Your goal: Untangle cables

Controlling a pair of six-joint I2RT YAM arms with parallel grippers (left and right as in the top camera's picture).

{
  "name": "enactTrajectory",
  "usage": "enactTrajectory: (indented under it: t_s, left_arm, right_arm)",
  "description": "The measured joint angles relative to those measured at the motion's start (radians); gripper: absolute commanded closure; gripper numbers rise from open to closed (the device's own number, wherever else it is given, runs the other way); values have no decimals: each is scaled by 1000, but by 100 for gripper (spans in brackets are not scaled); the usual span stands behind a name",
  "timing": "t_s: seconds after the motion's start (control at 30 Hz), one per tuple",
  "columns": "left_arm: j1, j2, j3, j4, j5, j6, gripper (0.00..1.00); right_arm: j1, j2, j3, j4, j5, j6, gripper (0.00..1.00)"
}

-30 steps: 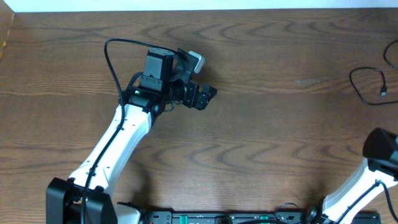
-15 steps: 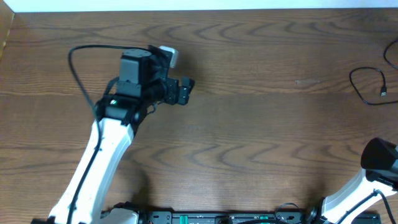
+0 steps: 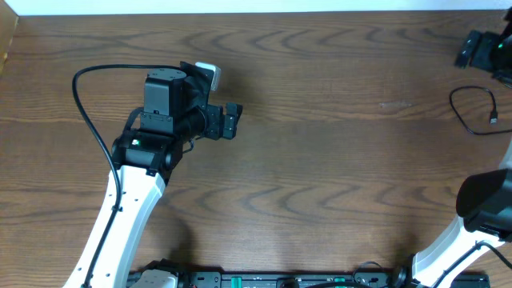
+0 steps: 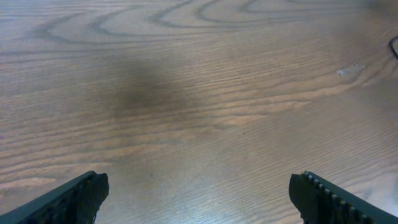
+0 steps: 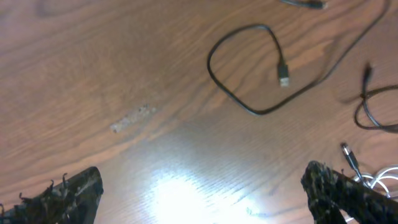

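The cables lie at the table's far right. In the overhead view a thin black cable [image 3: 460, 118] loops there, ending in a small plug [image 3: 494, 118]. In the right wrist view the same black loop [image 5: 255, 112] with its silver plug [image 5: 283, 74] lies ahead of my open, empty right gripper [image 5: 202, 199]. More black cord [image 5: 368, 118], a plug [image 5: 348, 154] and a bit of white cord [image 5: 382, 179] sit at the right edge. My right gripper [image 3: 474, 50] hovers just beyond the loop. My left gripper [image 3: 230, 122] is open and empty, far left of the cables; it shows in the left wrist view [image 4: 199, 199] over bare wood.
The wooden table [image 3: 336, 176] stretches between the two arms. A pale scuff mark [image 3: 394, 104] lies right of centre. The left arm's thick black wire [image 3: 88, 120] arcs out to its left. The table's far edge [image 3: 256, 14] runs along the top.
My left arm has swung leftward, away from the middle. My right gripper has come into the overhead view at the far right corner, above the cables.
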Motion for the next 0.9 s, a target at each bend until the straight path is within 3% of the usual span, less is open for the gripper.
enactTrajectory:
  t_s: [0.33, 0.9]
  left_arm:
    - [0, 0, 0, 0, 0, 0, 2]
    - [0, 0, 0, 13, 0, 0, 2]
  right_arm:
    - [-2, 46, -265, 309, -19, -123, 1]
    - [-62, 357, -285, 486, 83, -162, 1]
